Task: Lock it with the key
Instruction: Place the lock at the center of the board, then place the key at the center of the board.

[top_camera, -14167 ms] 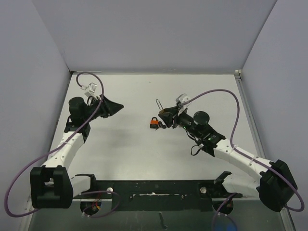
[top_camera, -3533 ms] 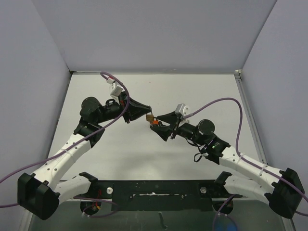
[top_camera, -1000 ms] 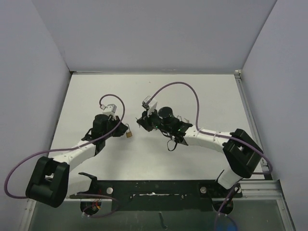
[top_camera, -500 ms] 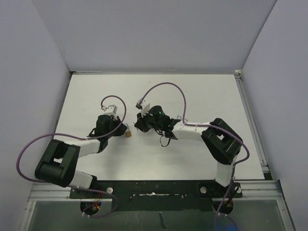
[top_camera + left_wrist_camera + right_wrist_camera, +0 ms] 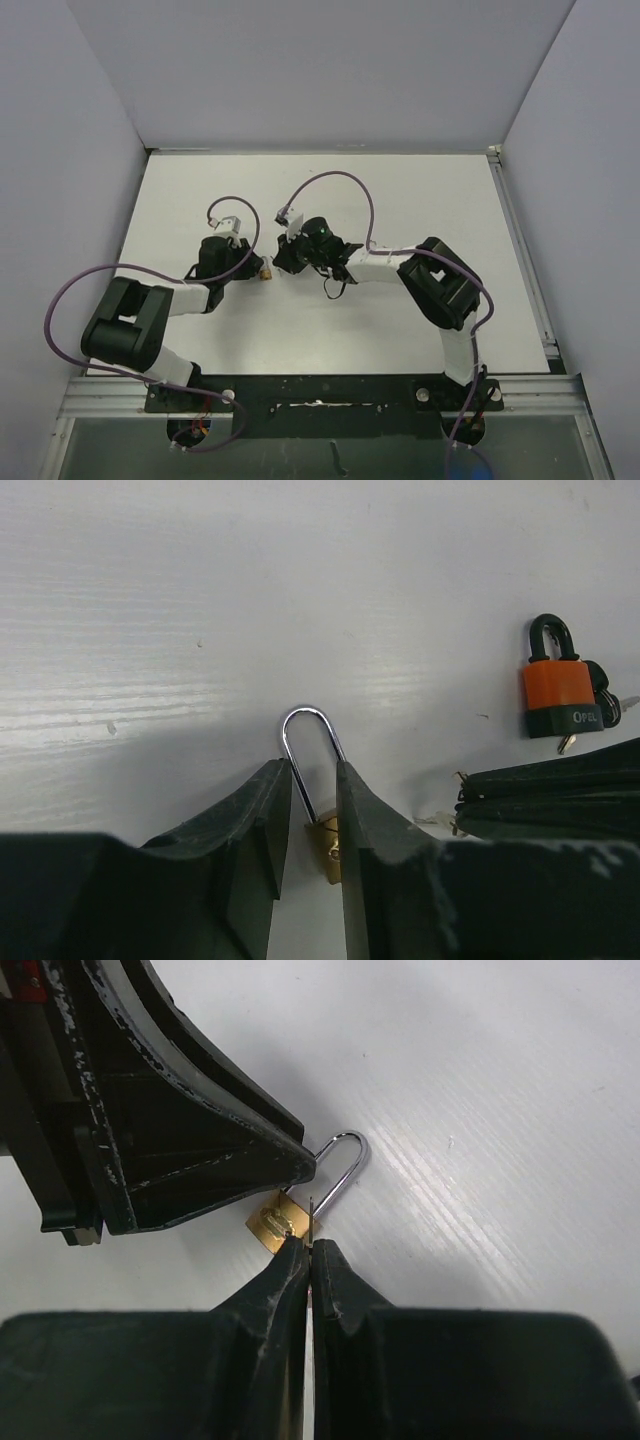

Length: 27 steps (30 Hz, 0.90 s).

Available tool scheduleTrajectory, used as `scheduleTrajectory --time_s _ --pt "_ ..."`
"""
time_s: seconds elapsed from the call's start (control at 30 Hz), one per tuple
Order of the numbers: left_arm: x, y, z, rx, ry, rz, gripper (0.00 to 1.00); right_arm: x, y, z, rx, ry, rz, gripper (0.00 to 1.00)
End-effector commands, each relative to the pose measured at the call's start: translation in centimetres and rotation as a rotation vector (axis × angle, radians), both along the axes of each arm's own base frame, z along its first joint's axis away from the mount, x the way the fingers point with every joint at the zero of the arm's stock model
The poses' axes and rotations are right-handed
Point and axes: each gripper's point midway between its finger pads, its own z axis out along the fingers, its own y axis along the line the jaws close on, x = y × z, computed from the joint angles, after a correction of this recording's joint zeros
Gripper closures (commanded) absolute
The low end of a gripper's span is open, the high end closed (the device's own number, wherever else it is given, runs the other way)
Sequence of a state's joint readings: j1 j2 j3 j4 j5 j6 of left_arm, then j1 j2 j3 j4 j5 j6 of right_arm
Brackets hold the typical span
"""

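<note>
Padlock (image 5: 278, 1222), shackle (image 5: 350, 1155) toward 1 o'clock, sits at 11 o'clock of the right gripper (image 5: 311, 1248) clamping the key (image 5: 311, 1215); left gripper (image 5: 312, 772) straddles it, parted.

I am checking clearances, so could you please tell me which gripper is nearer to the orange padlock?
Right. The right gripper lies just beside the orange padlock without touching it; the left gripper sits farther off, its fingers flanking the brass padlock at its shackle.

The orange padlock (image 5: 558, 685) bears white lettering, apparently "OPEL" (small, slightly blurred).
</note>
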<state>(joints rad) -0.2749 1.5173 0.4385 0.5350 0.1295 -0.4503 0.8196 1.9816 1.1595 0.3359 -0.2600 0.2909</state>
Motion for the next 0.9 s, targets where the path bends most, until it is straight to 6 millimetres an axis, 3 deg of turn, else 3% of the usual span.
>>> scheduleTrajectory --time_s 0.0,0.33,0.63,0.73,0.87 --pt "2.5 -0.5 2.5 -0.030 -0.115 -0.020 0.75 1.5 1.5 2.4 0.075 -0.038 0.011 1.00" --pt "3.3 -0.5 3.0 -0.050 -0.137 -0.023 0.67 2.2 1.3 0.9 0.069 -0.009 0.003 1.00" --pt "2.8 0.0 4.4 -0.038 -0.169 -0.010 0.65 2.9 1.8 -0.4 0.055 0.009 0.003 0.99" --pt "2.6 0.2 5.0 -0.033 -0.182 -0.009 0.65 3.0 1.9 -0.8 0.049 0.017 0.005 0.87" --pt "2.3 0.5 5.7 -0.027 -0.198 0.000 0.64 3.2 1.8 -1.3 0.039 0.019 -0.006 0.82"
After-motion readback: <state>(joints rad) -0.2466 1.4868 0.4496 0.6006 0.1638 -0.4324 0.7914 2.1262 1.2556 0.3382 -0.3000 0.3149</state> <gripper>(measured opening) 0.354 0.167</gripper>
